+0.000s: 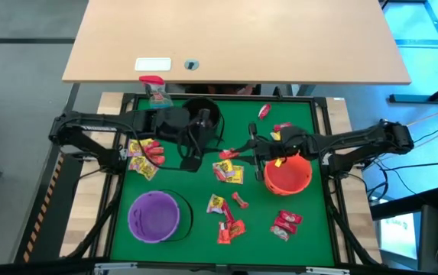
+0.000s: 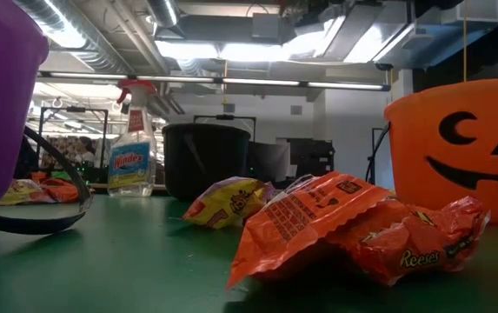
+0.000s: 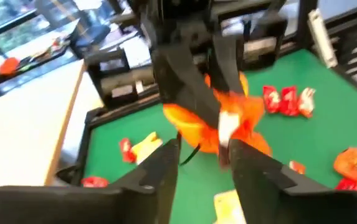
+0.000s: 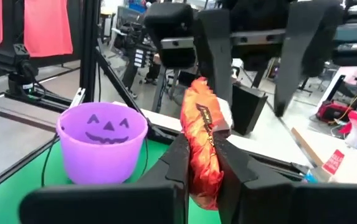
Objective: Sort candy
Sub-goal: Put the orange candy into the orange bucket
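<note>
Above the green mat's (image 1: pixel 280 191) centre, between the black bucket (image 1: pixel 203 114) and the orange bucket (image 1: pixel 287 174), the two grippers meet tip to tip. Right gripper (image 4: pixel 201 163): fingers nearly closed, pinching an orange-red candy packet (image 4: pixel 203 140) that stands upright between them. Left gripper (image 3: pixel 205 163): fingers parted about halfway with nothing between them; the right arm's fingers and their packet show just beyond its tips. Remaining candy lies loose on the mat: a cluster near the left arm (image 1: pixel 144 156), a group at the centre (image 1: pixel 228 172), several pieces between the purple bucket (image 1: pixel 155 216) and the orange bucket (image 1: pixel 230 221), three red packets at the near right (image 1: pixel 286 224), and a few at the far side (image 1: pixel 264 111). A spray bottle (image 1: pixel 156 90) stands at the mat's far edge.

Risks, as judged from this arrangement: the packet is gripped along its lower part only, so the slick wrapper may slide out if the arm swings quickly toward a bucket. The grippers stand so close that any move by one arm could strike the other. A release short of the rim would drop the packet back among the unsorted pieces.
</note>
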Tool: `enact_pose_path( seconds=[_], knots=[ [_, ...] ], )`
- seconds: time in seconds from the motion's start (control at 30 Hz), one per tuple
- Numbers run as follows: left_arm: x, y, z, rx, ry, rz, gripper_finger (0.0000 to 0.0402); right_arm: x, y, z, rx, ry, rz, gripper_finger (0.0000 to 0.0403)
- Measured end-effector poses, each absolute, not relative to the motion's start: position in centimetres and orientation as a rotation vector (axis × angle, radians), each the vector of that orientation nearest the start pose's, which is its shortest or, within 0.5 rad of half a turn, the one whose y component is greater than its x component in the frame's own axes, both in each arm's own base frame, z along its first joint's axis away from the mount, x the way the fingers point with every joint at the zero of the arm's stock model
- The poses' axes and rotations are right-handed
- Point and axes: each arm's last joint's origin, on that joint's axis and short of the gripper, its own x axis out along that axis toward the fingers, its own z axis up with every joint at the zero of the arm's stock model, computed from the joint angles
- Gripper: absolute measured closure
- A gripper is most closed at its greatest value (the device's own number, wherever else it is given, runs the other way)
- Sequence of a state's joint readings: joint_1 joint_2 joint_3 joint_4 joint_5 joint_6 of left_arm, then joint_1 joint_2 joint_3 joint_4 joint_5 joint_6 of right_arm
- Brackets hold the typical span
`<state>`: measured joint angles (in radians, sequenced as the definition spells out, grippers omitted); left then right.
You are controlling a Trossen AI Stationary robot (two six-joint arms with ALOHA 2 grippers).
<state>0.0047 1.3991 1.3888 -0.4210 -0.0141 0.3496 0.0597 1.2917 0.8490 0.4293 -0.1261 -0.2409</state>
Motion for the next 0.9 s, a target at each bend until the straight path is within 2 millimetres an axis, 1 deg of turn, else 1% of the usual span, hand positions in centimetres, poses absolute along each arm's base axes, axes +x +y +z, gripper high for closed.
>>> enact_pose_path(
  seconds=[0.13, 0.23, 0.33, 0.4, 0.5, 0.6, 0.73, 0.83, 0.9],
  knots=[
    [29.5, -0.2, 38.7, 0.370, 0.458, 0.006, 0.0223, 27.8, 2.0, 31.4, -0.240, 0.010, 0.163, 0.0359],
    [28.2, -0.6, 39.1, 0.386, 0.491, 0.037, 0.0208, 26.2, 1.8, 32.0, -0.240, 0.064, 0.140, 0.0359],
    [27.1, -0.8, 39.3, 0.387, 0.532, 0.079, 0.0205, 24.3, 1.6, 32.5, -0.237, 0.129, 0.122, 0.0358],
    [26.1, -0.6, 39.5, 0.373, 0.560, 0.098, 0.0205, 22.7, 1.5, 33.0, -0.205, 0.180, 0.117, 0.0358],
    [24.9, -0.6, 39.7, 0.332, 0.591, 0.108, 0.0206, 20.4, 1.3, 33.9, -0.109, 0.288, 0.110, 0.0358],
    [23.9, -0.5, 39.7, 0.302, 0.630, 0.127, 0.0207, 18.4, 1.2, 34.4, 0.003, 0.421, 0.106, 0.0358],
    [22.8, -0.4, 40.0, 0.282, 0.634, 0.147, 0.0207, 16.7, 1.3, 34.0, 0.172, 0.606, 0.116, 0.0357],
    [22.3, -0.3, 40.1, 0.281, 0.642, 0.163, 0.0208, 15.7, 1.4, 33.0, 0.301, 0.764, 0.123, 0.0357],
    [22.1, -0.3, 39.9, 0.273, 0.656, 0.175, 0.0208, 15.3, 1.5, 32.1, 0.374, 0.886, 0.092, 0.0357]
  ],
)
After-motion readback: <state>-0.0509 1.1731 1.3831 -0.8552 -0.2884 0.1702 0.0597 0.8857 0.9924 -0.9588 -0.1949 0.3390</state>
